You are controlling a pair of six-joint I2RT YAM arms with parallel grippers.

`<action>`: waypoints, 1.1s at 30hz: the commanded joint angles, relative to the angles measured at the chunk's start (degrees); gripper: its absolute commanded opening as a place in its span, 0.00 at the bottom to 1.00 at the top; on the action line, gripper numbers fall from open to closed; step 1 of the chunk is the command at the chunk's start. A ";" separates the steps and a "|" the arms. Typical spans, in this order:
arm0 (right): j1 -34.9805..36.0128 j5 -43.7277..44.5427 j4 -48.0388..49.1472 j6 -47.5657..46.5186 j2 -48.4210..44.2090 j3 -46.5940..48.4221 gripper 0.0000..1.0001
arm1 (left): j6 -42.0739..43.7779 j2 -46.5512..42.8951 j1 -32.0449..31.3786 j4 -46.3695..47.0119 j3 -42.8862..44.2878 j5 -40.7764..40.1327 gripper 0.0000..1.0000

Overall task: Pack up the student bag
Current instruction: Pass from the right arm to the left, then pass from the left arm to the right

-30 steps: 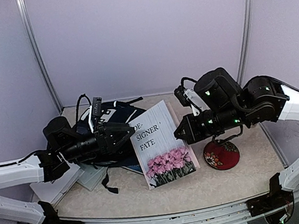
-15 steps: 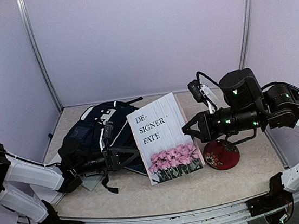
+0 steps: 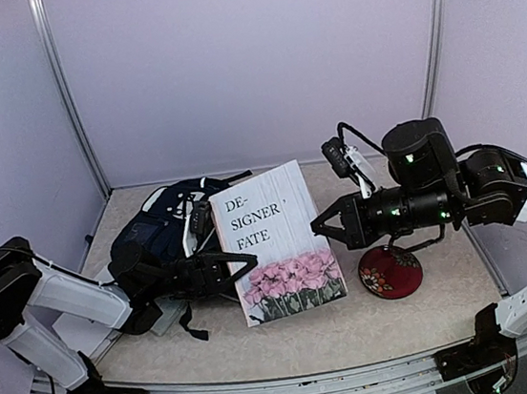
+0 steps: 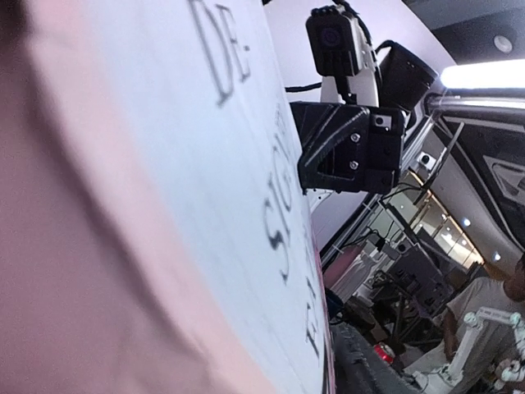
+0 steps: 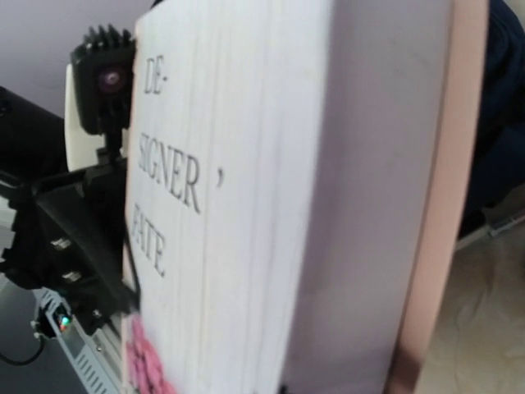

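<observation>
Evidently I am on the book step. The white-covered book [image 3: 274, 244], lettered "DE-SIGNER' FATE" above a band of pink flowers, is held up tilted in the air above the middle of the table [image 3: 376, 327], between my two pincers. My left pincer [image 3: 234, 270] sits at the book's nine o'clock edge with its jaws parted about that edge; whether they bite the cover I cannot tell. My right pincer [image 3: 323, 230] is clenched tight, its tips at the book's three o'clock edge. Whether it nips the cover or merely props it, the views do not show.

Next, I judge, the left pincer needs a sure hold on the book. Then the right one can go and find the bag's opening, and the book can be carried towards ten o'clock and slid in.

The student bag [image 3: 158, 237] lies slumped at ten o'clock of the book, just behind my left pincer. It is dark navy cloth with white trim and a white patch towards its twelve o'clock end, and a black strap trails off at six o'clock. I cannot make out an open mouth. A red round dish [image 3: 390, 273] with a flowered pattern lies at four o'clock of the book, under my right arm.
</observation>
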 commanded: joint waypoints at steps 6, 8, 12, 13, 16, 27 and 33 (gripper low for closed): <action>-0.48 -9.66 4.27 -7.84 -1.16 -0.70 0.04 | 20.91 -12.58 -3.05 -23.10 3.53 -2.10 0.25; -0.48 -8.79 1.37 -9.83 -1.64 0.78 0.33 | 25.09 -15.34 -3.37 -29.92 3.88 -4.26 0.22; -0.62 -3.76 -5.41 -16.76 -3.21 6.48 0.78 | 36.47 -18.65 -3.94 -48.19 7.84 -11.25 0.20; -0.65 -3.69 -6.36 -19.86 -3.29 8.56 0.86 | 40.29 -19.01 -4.56 -53.55 9.26 -12.74 0.19; -0.69 -6.79 -9.13 -30.87 -1.04 15.47 0.91 | 49.83 -20.35 -7.22 -65.27 12.76 -16.74 0.14; -0.74 -17.11 -33.94 -54.26 23.48 42.95 1.00 | 62.99 -25.39 -8.96 -80.48 18.18 -13.62 0.03; -0.92 -20.28 -35.49 -56.31 27.94 43.36 0.98 | 66.32 -26.13 -10.39 -86.57 19.60 -13.65 0.03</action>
